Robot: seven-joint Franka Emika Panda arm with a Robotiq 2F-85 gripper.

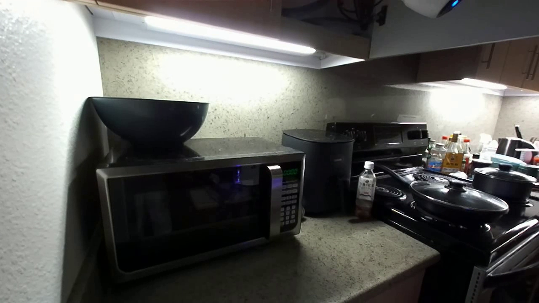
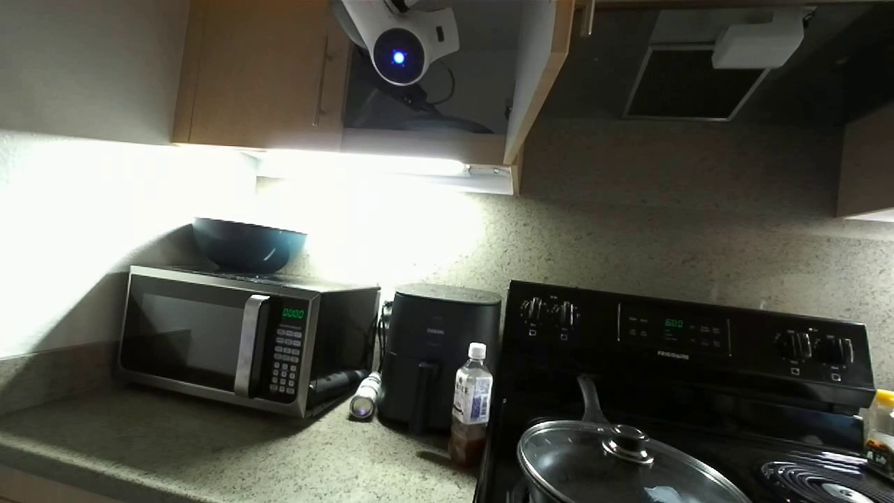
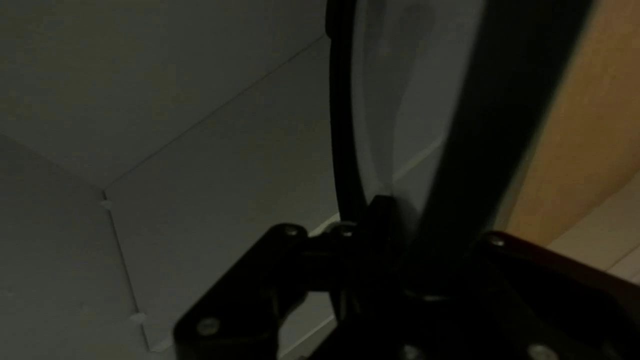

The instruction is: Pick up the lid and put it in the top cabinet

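Tool (image 3: pixel 415 226) grips lid (image 3: pixel 346 130) inside open top cabinet (image 2: pixel 427 143).

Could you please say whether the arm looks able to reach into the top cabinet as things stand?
Most likely yes: the door of the top cabinet stands open, and the arm appears to reach inside.
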